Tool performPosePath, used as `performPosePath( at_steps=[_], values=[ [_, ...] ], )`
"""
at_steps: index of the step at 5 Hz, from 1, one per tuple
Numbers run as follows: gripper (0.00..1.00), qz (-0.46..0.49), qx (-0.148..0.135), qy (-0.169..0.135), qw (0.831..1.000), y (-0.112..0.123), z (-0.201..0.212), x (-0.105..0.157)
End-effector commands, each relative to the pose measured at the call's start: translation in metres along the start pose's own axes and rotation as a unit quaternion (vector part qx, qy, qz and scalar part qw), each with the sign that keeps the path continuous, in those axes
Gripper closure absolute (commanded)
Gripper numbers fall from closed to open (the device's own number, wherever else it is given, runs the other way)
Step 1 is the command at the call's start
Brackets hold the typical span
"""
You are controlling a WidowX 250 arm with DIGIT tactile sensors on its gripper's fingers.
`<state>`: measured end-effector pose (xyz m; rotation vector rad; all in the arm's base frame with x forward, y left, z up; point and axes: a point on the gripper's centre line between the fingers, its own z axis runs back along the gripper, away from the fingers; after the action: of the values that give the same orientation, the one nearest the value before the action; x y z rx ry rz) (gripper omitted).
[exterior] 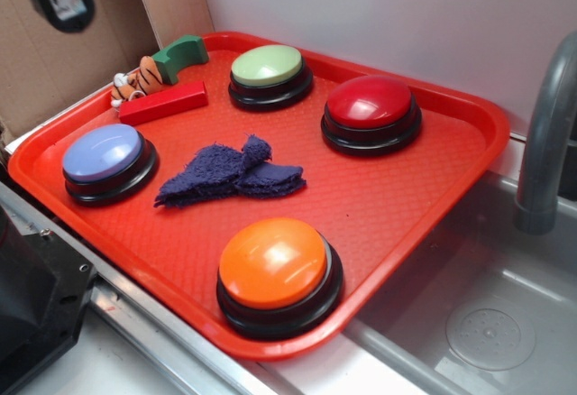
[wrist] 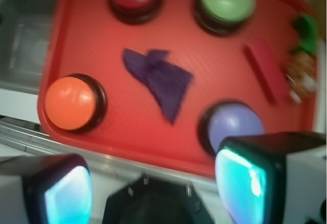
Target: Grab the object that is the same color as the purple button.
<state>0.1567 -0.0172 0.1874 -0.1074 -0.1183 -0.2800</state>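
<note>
since the rag (exterior: 230,173) lies flat mid-tray (exterior: 397,206), with the purple button (exterior: 106,156) just beside it at its 9 o'clock, i expect a drifted descent could clip that dome. end effector (wrist: 153,183) hangs high, pads spread, empty; thin cloth may slip.

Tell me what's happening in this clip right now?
A robot arm is set to grab the purple rag, which matches the purple button beside it on the red tray. Nothing is held yet: the gripper hangs open, well above the tray's near edge. Green, red and orange buttons sit around the untouched rag.
</note>
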Motion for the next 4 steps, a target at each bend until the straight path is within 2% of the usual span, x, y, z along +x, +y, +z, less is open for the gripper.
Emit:
performPosePath(
  at_steps=[1,2,3,4],
  values=[
    [0.00,-0.185,0.000,-0.069,0.980,-0.009,-0.042,0.035],
    [0.00,-0.242,0.032,-0.064,0.968,-0.008,-0.078,0.043],
    [0.00,-0.247,0.024,-0.032,0.968,0.008,-0.110,0.051],
    [0.00,-0.243,0.018,-0.014,0.970,0.025,-0.135,0.057]
  ],
)
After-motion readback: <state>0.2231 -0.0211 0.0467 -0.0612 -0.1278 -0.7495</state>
